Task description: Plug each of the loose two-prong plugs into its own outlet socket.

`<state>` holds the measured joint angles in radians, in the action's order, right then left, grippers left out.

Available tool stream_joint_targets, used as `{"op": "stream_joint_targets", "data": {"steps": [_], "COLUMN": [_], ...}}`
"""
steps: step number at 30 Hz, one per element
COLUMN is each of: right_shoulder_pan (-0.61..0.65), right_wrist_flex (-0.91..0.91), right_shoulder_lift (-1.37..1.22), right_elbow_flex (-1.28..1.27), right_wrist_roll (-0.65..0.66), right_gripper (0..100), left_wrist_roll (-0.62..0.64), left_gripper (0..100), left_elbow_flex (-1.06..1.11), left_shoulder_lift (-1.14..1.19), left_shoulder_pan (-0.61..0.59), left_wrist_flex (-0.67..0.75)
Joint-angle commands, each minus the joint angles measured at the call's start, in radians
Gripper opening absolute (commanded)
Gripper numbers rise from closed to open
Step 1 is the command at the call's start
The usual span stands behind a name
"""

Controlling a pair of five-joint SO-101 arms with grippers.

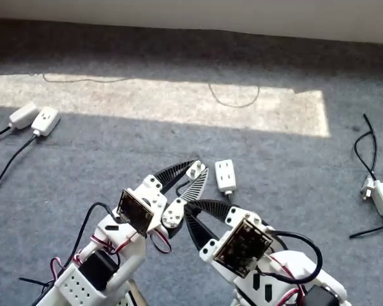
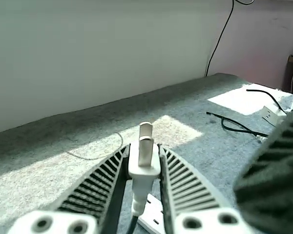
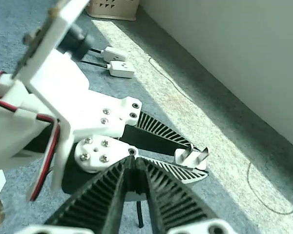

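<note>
Left wrist view: left gripper (image 2: 143,170) is clenched on the white two-prong plug (image 2: 144,146), prongs pointing away from the wrist. Right gripper (image 3: 133,168) sits just near of it, fingers closed to the tips. A black cord (image 3: 139,217) shows between them; can't tell if it's pinched. Outlet socket (image 1: 225,175) lies on the grey carpet (image 1: 115,146) just right of the plug. Spare socket (image 1: 45,121) is far left.

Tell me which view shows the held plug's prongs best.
Right wrist view: the plug sits clamped in the left gripper, both prongs clear. The left wrist view shows them closer, but one behind the other; the high view, a small white shape.
</note>
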<state>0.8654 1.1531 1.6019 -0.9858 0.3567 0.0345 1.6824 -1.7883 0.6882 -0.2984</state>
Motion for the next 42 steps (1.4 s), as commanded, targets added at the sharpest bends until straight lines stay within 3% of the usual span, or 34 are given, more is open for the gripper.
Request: {"op": "stream_joint_targets", "data": {"steps": [1, 11, 15, 21, 32, 42], "right_shoulder_pan": [0.008, 0.007, -0.094, -0.289, -0.440, -0.542], "right_wrist_flex": [-0.088, -0.137, -0.189, -0.440, -0.630, -0.677], "right_shoulder_lift": [-0.002, -0.004, -0.025, -0.173, -0.414, -0.509], "right_elbow_flex": [-0.045, -0.022, -0.081, -0.263, -0.295, -0.312], "right_wrist_roll": [0.054, 0.095, 0.097, 0.164, 0.166, 0.221], "right_gripper": [0.6, 0.6, 0.6, 0.6, 0.6, 0.6], "left_wrist_roll": [0.003, 0.003, 0.003, 0.003, 0.002, 0.002], "left_gripper": [1, 1, 1, 1, 1, 1], "left_elbow_flex": [0.013, 0.013, 0.013, 0.013, 0.013, 0.013], "left_shoulder_lift": [0.005, 0.004, -0.001, -0.005, -0.005, -0.005], "left_shoulder_pan": [0.053, 0.074, 0.073, 0.068, 0.067, 0.065], "left_wrist_flex": [-0.015, -0.034, -0.034, -0.034, -0.034, -0.034]}}
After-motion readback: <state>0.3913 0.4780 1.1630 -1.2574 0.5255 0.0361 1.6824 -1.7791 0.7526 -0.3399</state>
